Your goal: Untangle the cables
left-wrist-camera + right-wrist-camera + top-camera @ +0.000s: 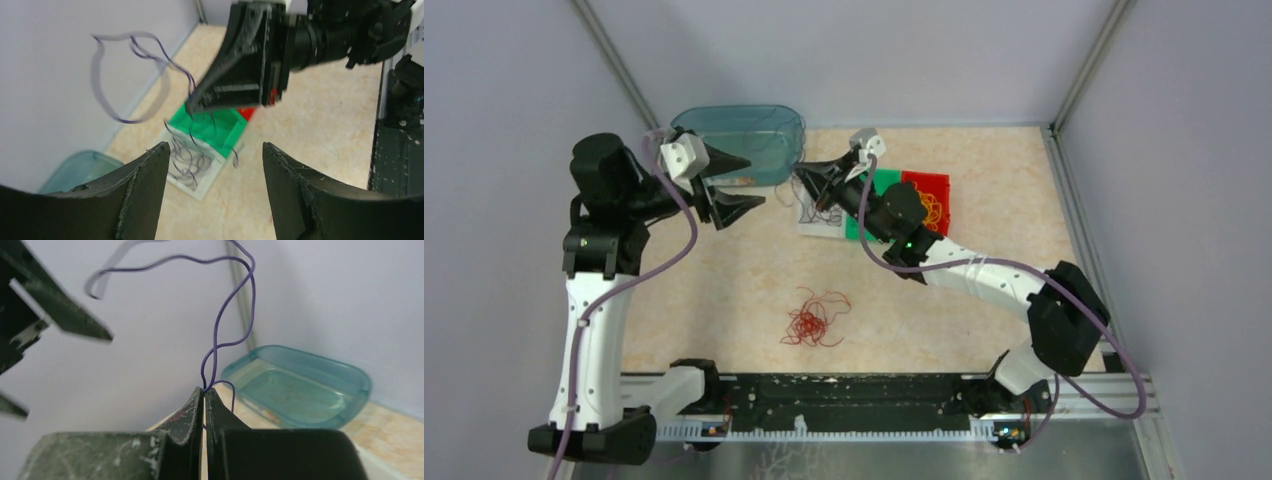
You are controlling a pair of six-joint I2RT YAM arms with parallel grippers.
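Observation:
My right gripper (807, 177) (204, 391) is shut on a thin dark purple-black cable (218, 327) that loops upward from its fingertips. The held cable also shows in the left wrist view (150, 52), rising from the right gripper (192, 106). More dark cables (186, 161) lie in a white tray (816, 226). A dark red tangle of cables (811, 321) lies on the table. Yellow cables (931, 208) sit in a red tray. My left gripper (756, 181) (215, 150) is open and empty, held above the table to the left of the right gripper.
A teal plastic tub (742, 140) (300, 390) stands at the back left. A green tray (876, 184) (220, 127) and a red tray (927, 183) sit beside the white one. Grey walls close in the table on three sides.

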